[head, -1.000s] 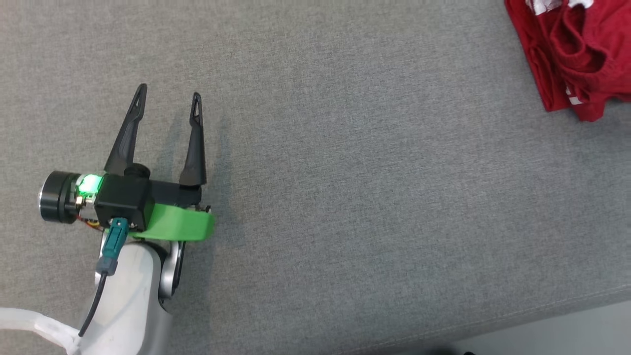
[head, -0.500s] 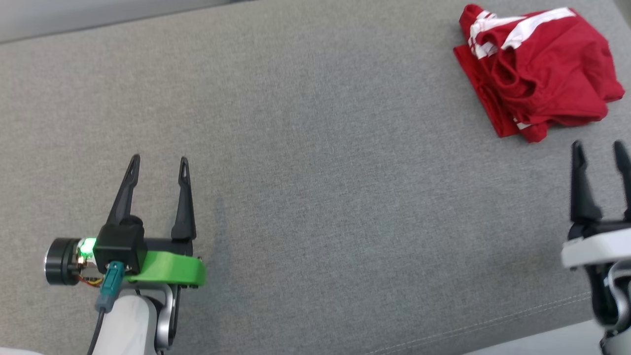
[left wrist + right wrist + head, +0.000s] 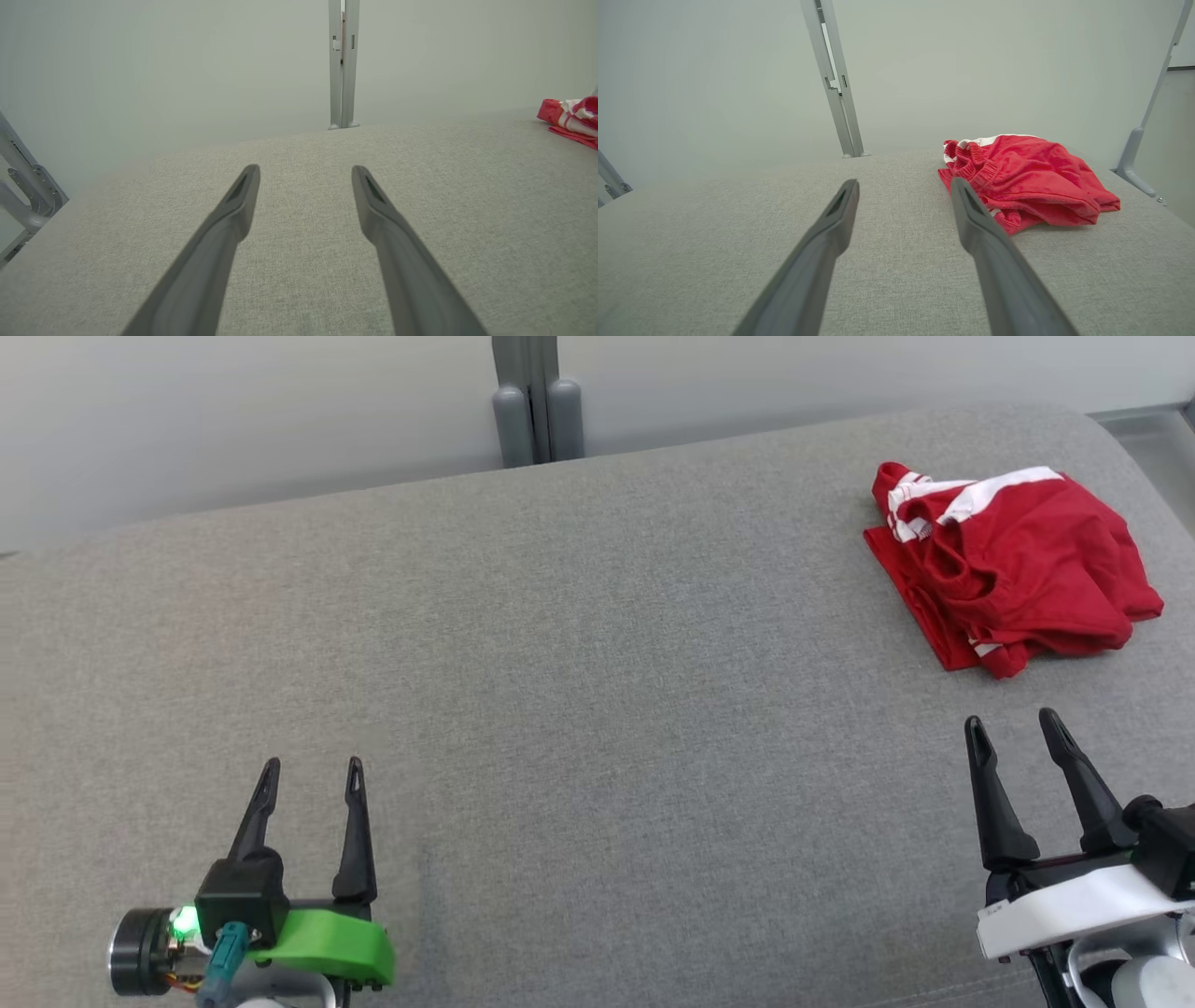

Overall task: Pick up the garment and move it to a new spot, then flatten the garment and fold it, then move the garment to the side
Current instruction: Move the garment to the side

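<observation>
Garment lies by right edge of cushion; left tool and right tool spread, empty.

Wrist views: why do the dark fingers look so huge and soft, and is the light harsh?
Left wrist view: the wide lens swells the near fingers, slightly blurred; the grey fabric is sharp. Right wrist view: same; the red garment casts a faint soft shadow. Head view: even light, no glare.

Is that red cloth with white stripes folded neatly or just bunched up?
Bunched up: the red garment with white stripes lies in a rumpled, uneven heap.
</observation>
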You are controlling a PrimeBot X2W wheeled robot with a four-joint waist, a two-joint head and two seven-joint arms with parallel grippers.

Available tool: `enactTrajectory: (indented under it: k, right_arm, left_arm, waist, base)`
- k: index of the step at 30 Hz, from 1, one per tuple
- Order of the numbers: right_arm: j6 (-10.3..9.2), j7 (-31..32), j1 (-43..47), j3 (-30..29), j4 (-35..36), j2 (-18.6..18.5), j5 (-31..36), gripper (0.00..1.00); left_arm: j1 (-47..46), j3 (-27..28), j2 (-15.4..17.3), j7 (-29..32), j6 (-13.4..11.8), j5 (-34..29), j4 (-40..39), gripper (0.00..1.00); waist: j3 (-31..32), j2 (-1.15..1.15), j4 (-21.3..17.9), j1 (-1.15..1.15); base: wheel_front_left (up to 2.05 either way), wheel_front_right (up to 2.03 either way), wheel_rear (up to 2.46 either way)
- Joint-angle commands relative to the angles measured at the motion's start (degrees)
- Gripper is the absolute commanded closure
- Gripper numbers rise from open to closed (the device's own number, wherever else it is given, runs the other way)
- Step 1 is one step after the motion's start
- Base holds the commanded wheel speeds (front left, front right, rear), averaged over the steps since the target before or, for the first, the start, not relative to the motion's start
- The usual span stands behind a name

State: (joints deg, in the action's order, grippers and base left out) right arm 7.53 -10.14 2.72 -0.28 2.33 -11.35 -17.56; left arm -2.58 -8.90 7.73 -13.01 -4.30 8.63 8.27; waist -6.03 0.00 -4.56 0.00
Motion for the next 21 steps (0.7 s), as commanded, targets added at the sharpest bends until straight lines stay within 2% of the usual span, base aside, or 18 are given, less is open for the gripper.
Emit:
enactTrajectory:
  k: [1,8,21]
  right_arm:
    - [-0.1,0.5,1.4,-0.1,0.5,0.2,0.4,0.0]
    - [-0.1,3.6,4.7,-0.4,2.6,1.1,1.8,0.0]
    - [-0.1,5.2,6.5,-0.8,4.2,1.7,2.5,0.0]
  left_arm:
    - [1.5,0.3,0.3,-0.3,-0.4,0.4,0.4,0.0]
    - [5.1,0.4,0.7,-0.1,-0.7,1.2,1.4,0.0]
    - [6.0,0.1,1.2,-0.3,0.0,3.0,3.2,0.0]
  waist:
    - [3.1,0.0,2.7,0.0]
    - [6.2,0.0,3.8,0.0]
    - [7.0,0.0,3.8,0.0]
  base:
    - [0.0,0.0,0.0]
    - [0.0,0.0,0.0]
    - [0.0,0.0,0.0]
